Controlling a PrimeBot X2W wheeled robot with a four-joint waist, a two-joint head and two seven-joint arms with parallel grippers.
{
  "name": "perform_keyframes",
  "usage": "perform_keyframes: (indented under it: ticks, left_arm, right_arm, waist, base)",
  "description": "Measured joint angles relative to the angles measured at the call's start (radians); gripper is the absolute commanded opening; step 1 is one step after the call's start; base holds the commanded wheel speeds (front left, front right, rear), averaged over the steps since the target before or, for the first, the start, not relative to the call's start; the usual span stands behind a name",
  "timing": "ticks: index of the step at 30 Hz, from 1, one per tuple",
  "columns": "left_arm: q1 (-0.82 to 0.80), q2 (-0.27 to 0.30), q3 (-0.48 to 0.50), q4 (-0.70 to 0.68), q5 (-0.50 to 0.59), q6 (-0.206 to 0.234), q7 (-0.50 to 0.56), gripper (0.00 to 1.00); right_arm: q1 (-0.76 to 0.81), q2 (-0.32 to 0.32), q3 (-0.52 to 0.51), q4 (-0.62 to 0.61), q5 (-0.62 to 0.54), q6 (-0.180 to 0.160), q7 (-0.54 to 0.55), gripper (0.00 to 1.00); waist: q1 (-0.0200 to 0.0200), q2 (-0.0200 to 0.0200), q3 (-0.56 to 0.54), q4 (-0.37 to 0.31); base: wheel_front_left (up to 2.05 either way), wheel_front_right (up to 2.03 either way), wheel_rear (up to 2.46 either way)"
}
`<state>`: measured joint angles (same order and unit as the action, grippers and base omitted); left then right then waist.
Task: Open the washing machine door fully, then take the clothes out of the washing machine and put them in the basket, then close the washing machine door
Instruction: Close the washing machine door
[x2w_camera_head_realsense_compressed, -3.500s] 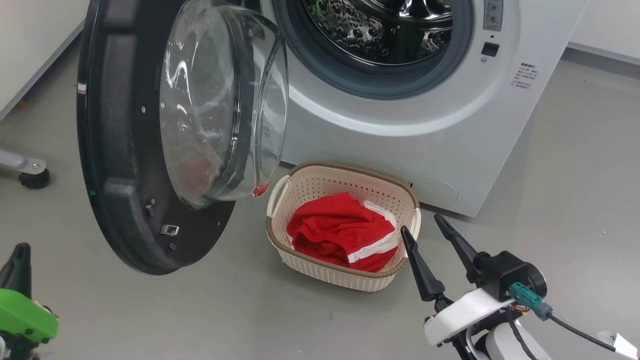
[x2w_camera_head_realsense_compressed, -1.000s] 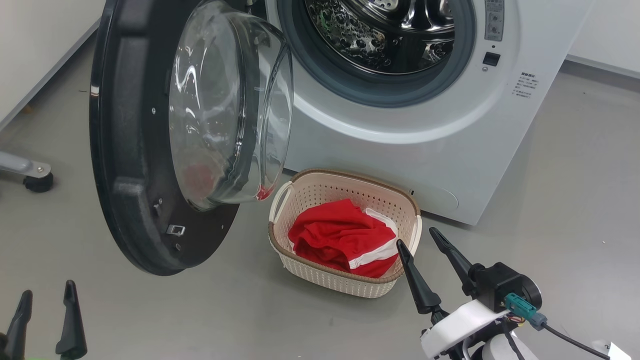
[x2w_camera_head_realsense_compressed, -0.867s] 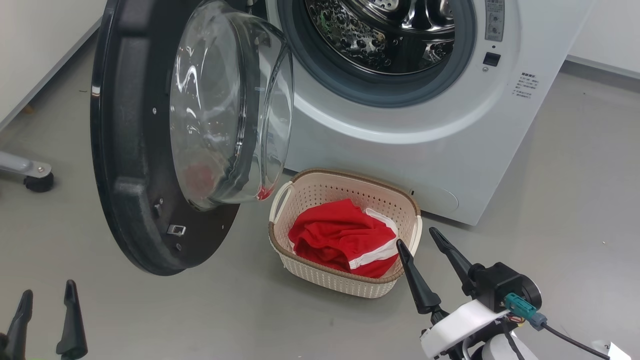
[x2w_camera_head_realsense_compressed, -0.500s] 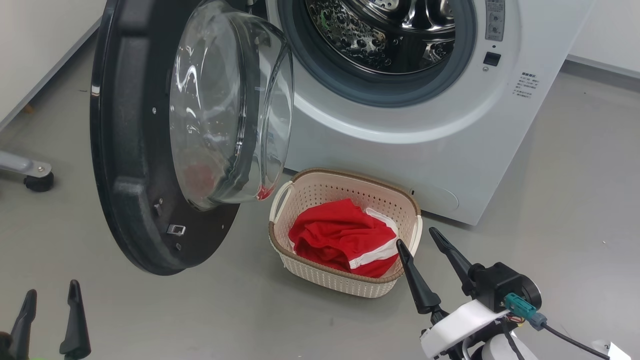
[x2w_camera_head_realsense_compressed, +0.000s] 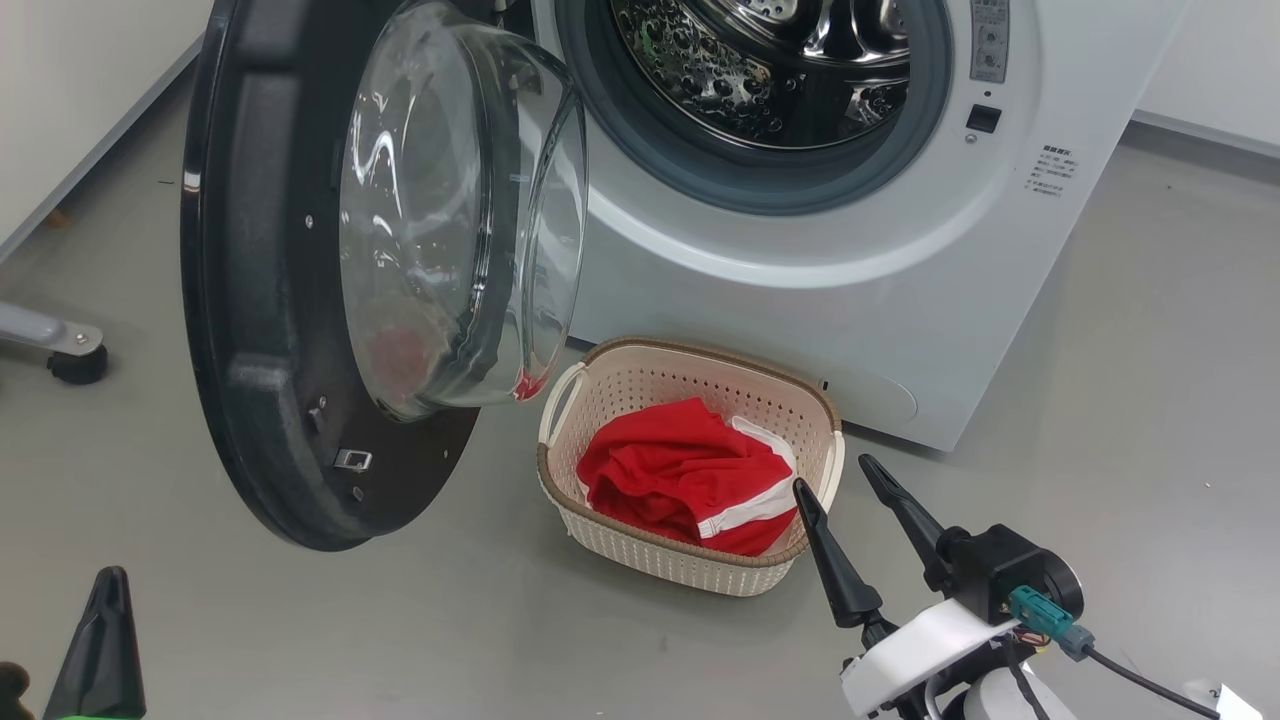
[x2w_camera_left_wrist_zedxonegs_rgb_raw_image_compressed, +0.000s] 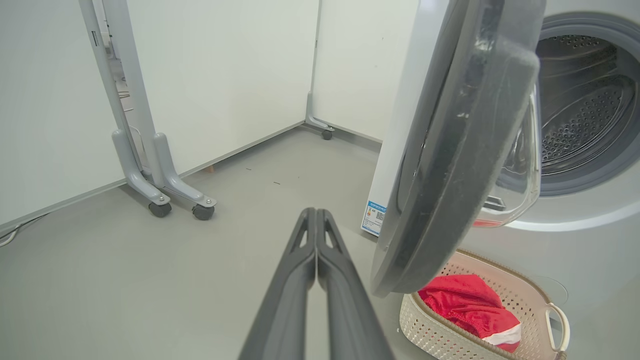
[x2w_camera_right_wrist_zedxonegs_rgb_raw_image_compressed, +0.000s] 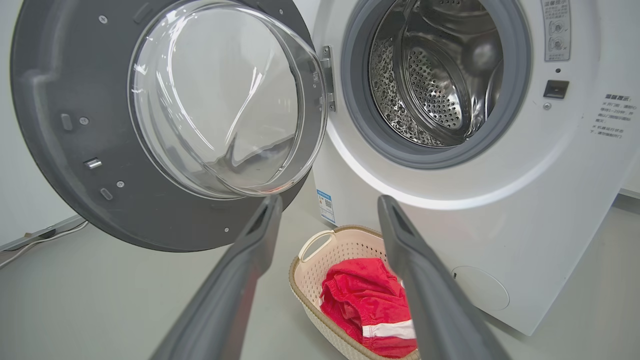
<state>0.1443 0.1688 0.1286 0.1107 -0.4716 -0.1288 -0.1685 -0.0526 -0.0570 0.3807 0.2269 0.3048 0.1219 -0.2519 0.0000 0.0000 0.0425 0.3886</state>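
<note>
A: So, where are the clothes (x2w_camera_head_realsense_compressed: 680, 470) sitting?

B: Bunched in the basket (x2w_camera_head_realsense_compressed: 690, 365), red with a white stripe showing. The basket is on the floor (x2w_camera_head_realsense_compressed: 1100, 400), right up against the front of the washing machine (x2w_camera_head_realsense_compressed: 800, 300), under the round opening.

A: And the washing machine door (x2w_camera_head_realsense_compressed: 260, 300)?

B: Swung open on the robot's left, with the inside face and its glass bowl (x2w_camera_head_realsense_compressed: 450, 200) turned toward the head camera. Its lower edge hangs just beside the basket's left handle.

A: What shows in the drum (x2w_camera_head_realsense_compressed: 760, 60)?

B: Shiny perforated steel, ringed by the grey gasket.

A: How about the end effectors?

B: The left end effector (x2w_camera_head_realsense_compressed: 110, 580) is low at the lower left, over the floor. Its fingers are pressed together and it is empty. In the left wrist view it points past the door's outer rim. The right end effector (x2w_camera_head_realsense_compressed: 833, 473) has its fingers spread and is empty too. Its tips are near the basket's right end, though whether they touch the rim I can't tell.
</note>
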Motion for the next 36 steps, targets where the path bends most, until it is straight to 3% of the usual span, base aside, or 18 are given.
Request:
perform_keyframes:
  ticks: [4,13,23,24,28,36]
  left_arm:
    - [-0.002,-0.005,0.022,-0.011,-0.027,0.0,0.001,0.0]
    - [-0.085,-0.025,0.063,-0.041,-0.211,0.0,0.076,0.0]
    - [-0.217,-0.063,0.178,-0.043,-0.593,0.004,0.282,0.0]
    - [-0.239,-0.083,0.206,-0.037,-0.69,0.026,0.33,0.0]
    - [-0.291,-0.116,0.271,-0.024,-0.861,0.091,0.404,0.0]
    - [-0.353,-0.138,0.339,0.011,-1.118,0.234,0.555,0.0]
  right_arm:
    - [0.0,0.0,0.0,0.0,0.0,0.0,0.0,1.0]
    - [0.0,0.001,0.001,0.001,0.0,0.0,0.0,1.0]
    - [-0.001,0.001,0.02,0.007,-0.004,0.0,0.0,1.0]
    - [-0.001,0.001,0.024,0.008,-0.004,0.0,0.0,1.0]
    - [-0.001,0.001,0.026,0.009,-0.005,0.0,0.0,1.0]
    - [-0.001,0.001,0.022,0.009,-0.005,0.0,0.0,1.0]
  waist:
    - [0.0,0.0,0.0,0.0]
    - [0.0,0.0,0.003,0.002]
    - [0.0,0.0,0.007,-0.009]
    - [0.0,0.0,0.007,-0.015]
    - [0.0,0.0,0.007,-0.026]
    - [0.0,0.0,0.006,-0.036]
  base:
    - [0.0,0.0,0.0]
    - [0.0,0.0,0.0]
    - [0.0,0.0,0.0]
    - [0.0,0.0,0.0]
    - [0.0,0.0,0.0]
    - [0.0,0.0,0.0]
